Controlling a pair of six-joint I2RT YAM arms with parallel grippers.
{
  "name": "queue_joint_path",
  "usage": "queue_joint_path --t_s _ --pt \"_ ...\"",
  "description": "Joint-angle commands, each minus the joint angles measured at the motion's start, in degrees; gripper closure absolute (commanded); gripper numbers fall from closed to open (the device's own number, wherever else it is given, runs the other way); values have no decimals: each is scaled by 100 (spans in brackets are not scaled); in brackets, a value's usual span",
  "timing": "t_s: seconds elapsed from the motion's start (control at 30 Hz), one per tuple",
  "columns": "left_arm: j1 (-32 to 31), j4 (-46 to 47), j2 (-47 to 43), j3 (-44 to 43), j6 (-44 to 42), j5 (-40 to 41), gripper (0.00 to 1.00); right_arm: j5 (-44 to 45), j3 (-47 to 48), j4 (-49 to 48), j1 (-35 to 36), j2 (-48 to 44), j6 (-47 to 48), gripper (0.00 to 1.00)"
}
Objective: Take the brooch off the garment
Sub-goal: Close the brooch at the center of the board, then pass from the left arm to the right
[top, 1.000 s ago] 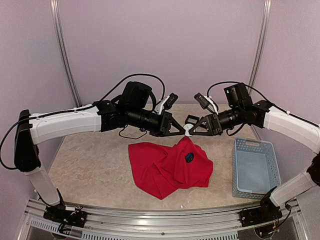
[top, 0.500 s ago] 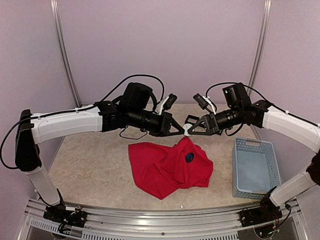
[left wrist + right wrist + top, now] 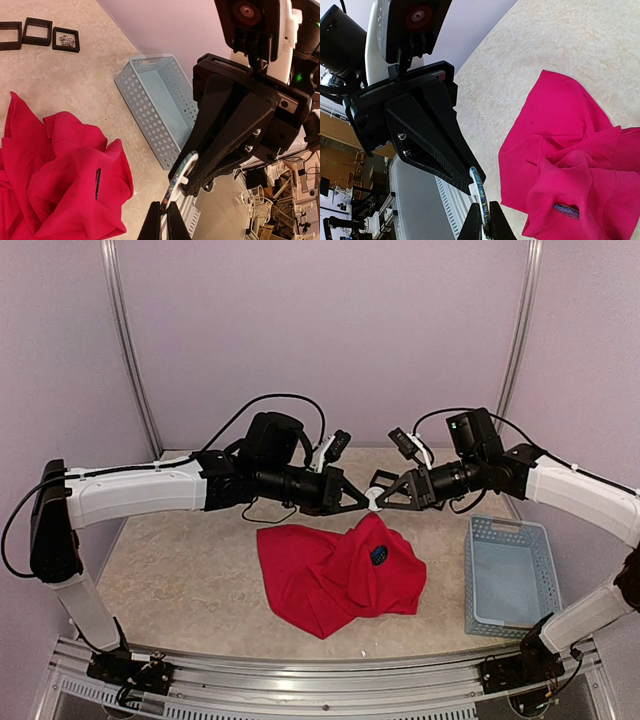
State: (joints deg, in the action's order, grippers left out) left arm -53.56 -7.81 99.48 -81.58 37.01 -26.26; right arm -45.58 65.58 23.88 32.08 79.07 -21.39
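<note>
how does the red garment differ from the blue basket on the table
The garment is bright red, the basket pale blue. The garment is soft and crumpled into folds; the basket is rigid, with perforated walls. The garment carries a dark brooch; the basket is empty. The garment lies mid-table, the basket near the right edge. Both rest on the table.

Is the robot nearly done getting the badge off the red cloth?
Partway. Done: one round badge is off the garment. In hand: the left gripper and right gripper both pinch it in the air. Left: a dark brooch is pinned on the garment, and the basket holds nothing.
</note>
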Motion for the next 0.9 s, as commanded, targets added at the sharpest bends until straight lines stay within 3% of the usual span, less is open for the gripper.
queue_joint_path --t_s 0.0,0.37,0.57,0.67,0.87 --pt "-92 -38 -399 194 88 -653 100 1461 -165 -161 -345 -46 -283 100" --pt "1 -17 -449 370 259 -563 100 1239 -317 -473 -390 -176 -306 98" --pt "22 -71 -315 268 265 -661 100 -213 12 -589 -387 -205 220 81" --pt "46 -92 -225 178 249 -728 100 -500 308 -237 -389 -289 644 69" --pt "89 -91 -154 107 215 -760 100 -794 370 -114 -399 -353 747 57"
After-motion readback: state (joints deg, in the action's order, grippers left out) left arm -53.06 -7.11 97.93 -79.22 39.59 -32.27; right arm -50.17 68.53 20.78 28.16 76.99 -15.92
